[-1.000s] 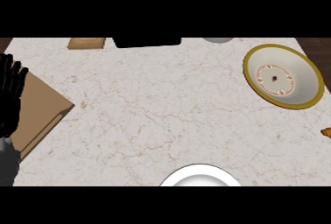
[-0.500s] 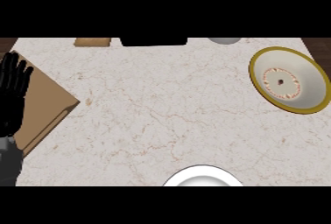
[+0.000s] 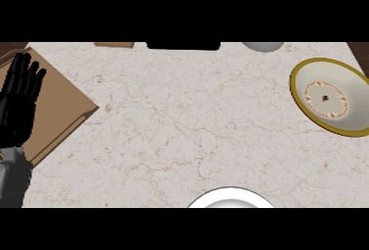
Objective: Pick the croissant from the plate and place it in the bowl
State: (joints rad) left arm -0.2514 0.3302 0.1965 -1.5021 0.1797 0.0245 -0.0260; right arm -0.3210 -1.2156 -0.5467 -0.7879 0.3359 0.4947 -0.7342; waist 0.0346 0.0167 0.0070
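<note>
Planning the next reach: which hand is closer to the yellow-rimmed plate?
Only the left hand shows, open at the view's left edge, across the counter from the plate. The right hand is out of view.

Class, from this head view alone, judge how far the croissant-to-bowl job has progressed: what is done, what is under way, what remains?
Nothing looks done. No croissant shows: the gold-rimmed white plate holds none, nor does the white bowl at the lower edge. Nothing is in hand: the black left hand rests open at the left over the brown wooden board; the right hand is out of view. Picking and placing remain.
</note>
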